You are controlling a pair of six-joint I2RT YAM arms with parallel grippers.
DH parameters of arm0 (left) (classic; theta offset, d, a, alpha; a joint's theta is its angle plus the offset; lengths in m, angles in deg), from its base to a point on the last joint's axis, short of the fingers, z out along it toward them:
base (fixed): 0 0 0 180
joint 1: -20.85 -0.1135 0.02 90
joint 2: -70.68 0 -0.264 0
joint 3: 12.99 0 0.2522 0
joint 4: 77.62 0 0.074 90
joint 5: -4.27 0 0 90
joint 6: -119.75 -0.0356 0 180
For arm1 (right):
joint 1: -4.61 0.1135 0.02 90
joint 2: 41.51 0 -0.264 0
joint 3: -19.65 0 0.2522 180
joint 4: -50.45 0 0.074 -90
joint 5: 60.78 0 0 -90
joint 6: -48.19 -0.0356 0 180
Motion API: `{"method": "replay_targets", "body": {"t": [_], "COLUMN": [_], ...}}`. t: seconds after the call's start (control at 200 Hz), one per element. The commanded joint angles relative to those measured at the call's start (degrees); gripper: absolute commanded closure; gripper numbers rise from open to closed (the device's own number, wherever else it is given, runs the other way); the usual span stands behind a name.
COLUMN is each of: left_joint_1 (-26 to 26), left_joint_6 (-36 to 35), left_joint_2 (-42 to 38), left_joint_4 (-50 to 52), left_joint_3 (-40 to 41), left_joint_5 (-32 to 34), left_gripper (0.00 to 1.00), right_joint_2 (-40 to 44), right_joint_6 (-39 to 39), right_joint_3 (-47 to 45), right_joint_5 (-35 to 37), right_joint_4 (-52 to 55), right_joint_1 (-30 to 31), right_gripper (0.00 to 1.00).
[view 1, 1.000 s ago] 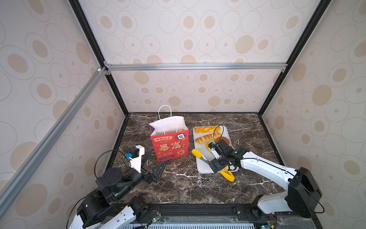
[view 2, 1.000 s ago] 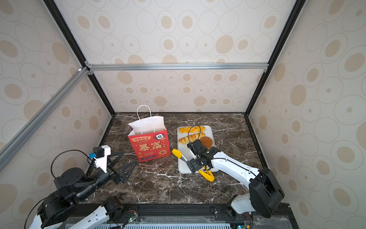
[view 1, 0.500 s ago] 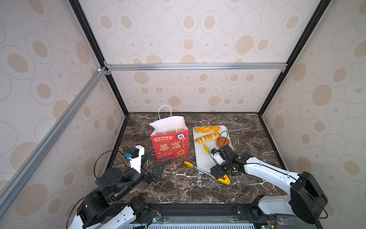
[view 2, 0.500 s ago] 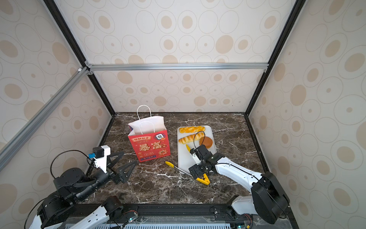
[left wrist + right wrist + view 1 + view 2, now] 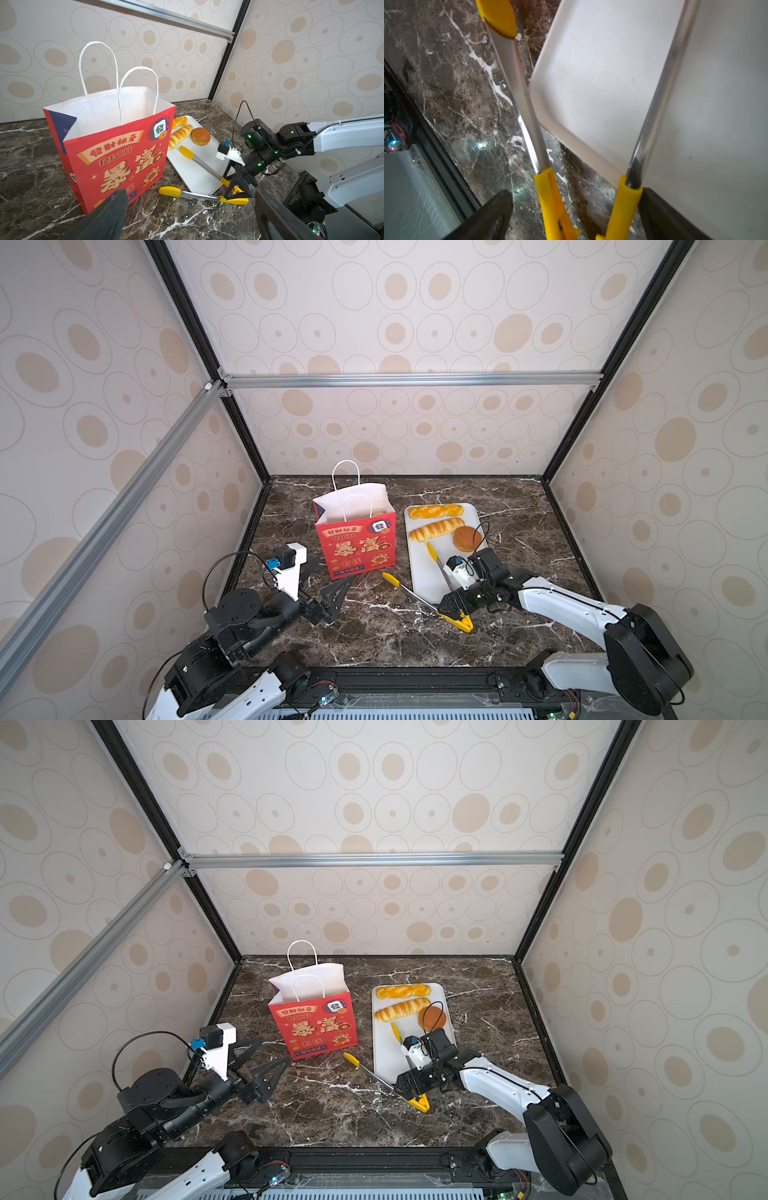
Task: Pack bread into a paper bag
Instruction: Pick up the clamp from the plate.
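Observation:
The red paper bag (image 5: 356,539) (image 5: 116,158) stands upright and open at mid-table. On the white tray (image 5: 428,585) beside it lies bread: a twisted stick (image 5: 435,511), a long stick (image 5: 436,528) (image 5: 180,133) and a round brown bun (image 5: 467,538) (image 5: 200,136). My right gripper (image 5: 455,605) (image 5: 575,193) is open at the tray's near corner, its fingers straddling the hinge end of the tongs without squeezing it. My left gripper (image 5: 334,570) (image 5: 190,199) hovers open and empty, in front of the bag and to its left.
The yellow-tipped metal tongs (image 5: 409,593) (image 5: 519,93) lie spread wide, one arm on the tray and one on the marble table. Patterned walls enclose the table on three sides. A black rail runs along the front edge.
My right gripper has drawn back from the tray's middle toward the front edge. The tongs now lie spread wide, one arm on the table. The left arm has not moved.

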Motion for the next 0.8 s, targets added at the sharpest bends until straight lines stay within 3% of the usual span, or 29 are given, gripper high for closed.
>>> {"method": "replay_targets", "body": {"t": [0.0, 0.095, 0.26, 0.356, 0.796], "left_joint_1": [-1.3, -2.51, -3.75, -4.21, -4.3], "left_joint_6": [-0.1, 0.16, 0.34, 0.34, 0.35], "left_joint_2": [0.91, 1.3, 1.84, 1.88, 1.27], "left_joint_4": [-1.51, -2.03, -2.35, -2.41, -2.15], "left_joint_3": [-0.24, -0.09, -0.02, -0.02, 0.09], "left_joint_5": [-1.67, -3.05, -4.41, -4.8, -5.04], "left_gripper": [0.02, 0.02, 0.02, 0.02, 0.02], "right_joint_2": [-0.74, -2.08, -4.11, -6.56, -20.42], "right_joint_6": [1.41, 2.61, 3.99, 2.95, -1.26], "right_joint_3": [0.47, 2.06, 7.25, 9.38, 18.85], "right_joint_5": [-0.34, 2.52, 21.87, 28.24, 33.46], "right_joint_4": [-0.53, 0.57, 6.4, 7.62, 9.17], "right_joint_1": [2.78, 5.61, 15.84, 19.4, 24.0], "right_gripper": [0.0, 0.0, 0.0, 0.0, 0.0]}}
